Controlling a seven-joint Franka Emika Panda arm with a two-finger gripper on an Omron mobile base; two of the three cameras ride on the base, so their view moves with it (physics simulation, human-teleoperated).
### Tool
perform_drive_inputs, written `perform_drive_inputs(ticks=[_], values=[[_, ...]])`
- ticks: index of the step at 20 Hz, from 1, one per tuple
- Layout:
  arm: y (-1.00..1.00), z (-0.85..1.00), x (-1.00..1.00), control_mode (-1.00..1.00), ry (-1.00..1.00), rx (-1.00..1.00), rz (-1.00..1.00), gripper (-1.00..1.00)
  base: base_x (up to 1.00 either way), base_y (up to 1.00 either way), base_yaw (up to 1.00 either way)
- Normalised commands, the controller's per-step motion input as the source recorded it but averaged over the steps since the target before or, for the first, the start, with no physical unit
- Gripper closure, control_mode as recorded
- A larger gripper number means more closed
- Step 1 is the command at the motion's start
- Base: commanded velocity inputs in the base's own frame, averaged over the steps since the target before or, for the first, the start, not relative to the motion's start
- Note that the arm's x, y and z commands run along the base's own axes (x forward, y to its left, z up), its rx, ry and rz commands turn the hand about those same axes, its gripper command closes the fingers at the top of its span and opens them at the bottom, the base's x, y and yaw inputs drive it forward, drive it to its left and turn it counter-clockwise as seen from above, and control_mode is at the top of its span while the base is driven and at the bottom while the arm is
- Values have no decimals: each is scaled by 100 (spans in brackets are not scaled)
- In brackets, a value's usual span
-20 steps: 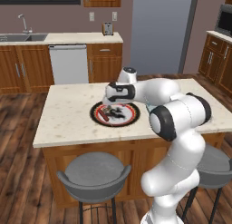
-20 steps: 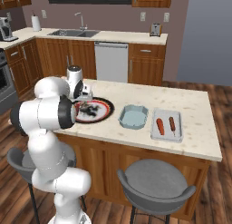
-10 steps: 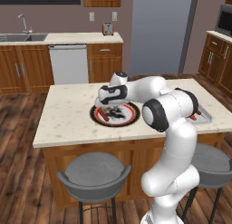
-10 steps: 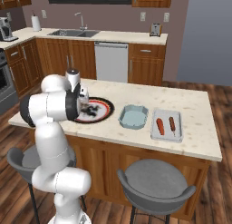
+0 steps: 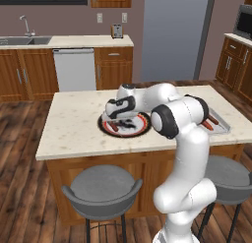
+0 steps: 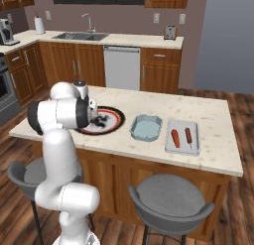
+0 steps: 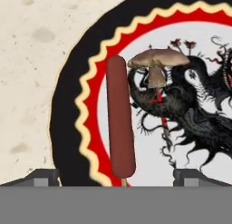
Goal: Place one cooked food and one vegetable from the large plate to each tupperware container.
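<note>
The large plate [image 7: 68,123] has a black rim, a red ring and a white centre with dark markings; it lies on the island [image 5: 124,131] [image 6: 111,125]. A long brown sausage [image 7: 120,116] on a stick lies on its left part, with a mushroom [image 7: 157,64] beside it. My gripper [image 7: 118,177] [image 5: 114,119] hovers open just above the sausage's near end, one fingertip on each side. Right of the plate stands an empty tupperware container [image 6: 146,127]. A flat pale tray [image 6: 182,136] [image 5: 221,125] holds a red sausage [image 6: 175,138] and a slim orange-brown piece [image 6: 189,135].
The pale stone island top [image 5: 74,124] has free room left of the plate. Two grey stools [image 5: 101,185] [image 6: 171,199] stand at its near side. A back counter with a sink [image 6: 82,35] and a dishwasher [image 5: 74,70] lies well behind.
The arm has swung left and dropped, bringing the gripper down over the left part of the plate. The jaws have stayed wide apart.
</note>
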Motion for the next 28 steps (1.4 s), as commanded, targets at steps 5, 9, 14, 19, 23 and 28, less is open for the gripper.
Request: perform_drive_inputs(ticks=[5,9,14,19,23,28], values=[[14,-20,18,-100,0,0,0,-100,0,0,0],[2,-27,18,-100,0,0,0,-100,0,0,0],[0,-21,10,-100,0,0,0,-100,0,0,0],[0,-27,4,-100,0,0,0,-100,0,0,0],[0,-34,1,-100,0,0,0,-100,0,0,0],[6,-22,1,-100,0,0,0,100,0,0,0]])
